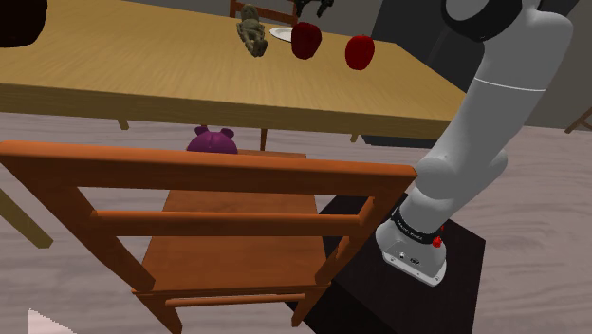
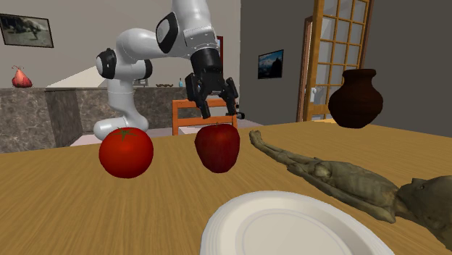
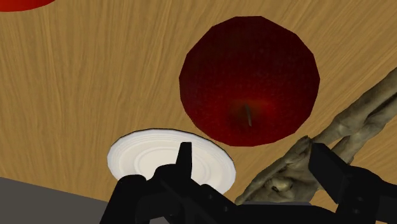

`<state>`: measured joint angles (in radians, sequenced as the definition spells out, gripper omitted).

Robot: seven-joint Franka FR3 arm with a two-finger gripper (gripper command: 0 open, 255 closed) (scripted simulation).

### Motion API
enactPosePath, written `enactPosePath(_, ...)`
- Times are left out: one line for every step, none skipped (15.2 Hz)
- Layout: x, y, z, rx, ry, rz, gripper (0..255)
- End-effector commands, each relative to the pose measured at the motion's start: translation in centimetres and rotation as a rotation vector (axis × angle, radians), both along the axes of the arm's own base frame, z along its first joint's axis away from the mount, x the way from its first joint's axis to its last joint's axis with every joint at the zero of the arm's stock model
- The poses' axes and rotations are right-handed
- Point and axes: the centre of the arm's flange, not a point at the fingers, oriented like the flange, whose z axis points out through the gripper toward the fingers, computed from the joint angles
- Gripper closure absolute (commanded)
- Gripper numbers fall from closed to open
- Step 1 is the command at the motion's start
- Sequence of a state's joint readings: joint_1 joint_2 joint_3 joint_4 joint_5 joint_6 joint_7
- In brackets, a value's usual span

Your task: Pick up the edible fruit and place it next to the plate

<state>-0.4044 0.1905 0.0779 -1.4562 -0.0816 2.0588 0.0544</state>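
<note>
Two red fruits sit on my wooden table [image 2: 58, 210]: a glossy red tomato [image 2: 126, 152] and a dark red apple with a stem [image 2: 217, 147]. My black claw [image 2: 217, 112] hangs just above the apple, fingers apart, gripping nothing. The apple lies between the tomato and an olive-brown creature figurine [image 2: 340, 181] (lying flat), near the round white plate [image 2: 290, 224].

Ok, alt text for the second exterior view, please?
The black two-finger hand hangs open above a dark red apple on the wooden table, between a bright red tomato and a long olive-brown figurine; a round white plate lies nearest the camera.
</note>
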Motion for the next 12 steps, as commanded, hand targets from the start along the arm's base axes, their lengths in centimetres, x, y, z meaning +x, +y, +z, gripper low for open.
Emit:
enactPosePath(-0.5,0.2,1.2,0.000,0.000,0.000,0)
enactPosePath(-1.0,0.5,2.4,0.000,0.000,0.000,0)
enactPosePath(-1.4,0.7,3.6,0.000,0.000,0.000,0)
enactPosePath(-1.8,0.9,4.6,0.000,0.000,0.000,0)
enactPosePath(-1.8,0.9,4.6,0.000,0.000,0.000,0)
enactPosePath(-1.8,0.9,4.6,0.000,0.000,0.000,0)
enactPosePath(-1.8,0.9,4.6,0.000,0.000,0.000,0)
enactPosePath(-1.8,0.9,4.6,0.000,0.000,0.000,0)
enactPosePath(-1.8,0.9,4.6,0.000,0.000,0.000,0)
enactPosePath(-1.8,0.9,4.6,0.000,0.000,0.000,0)
enactPosePath(-1.8,0.9,4.6,0.000,0.000,0.000,0)
enactPosePath(-1.8,0.9,4.6,0.000,0.000,0.000,0)
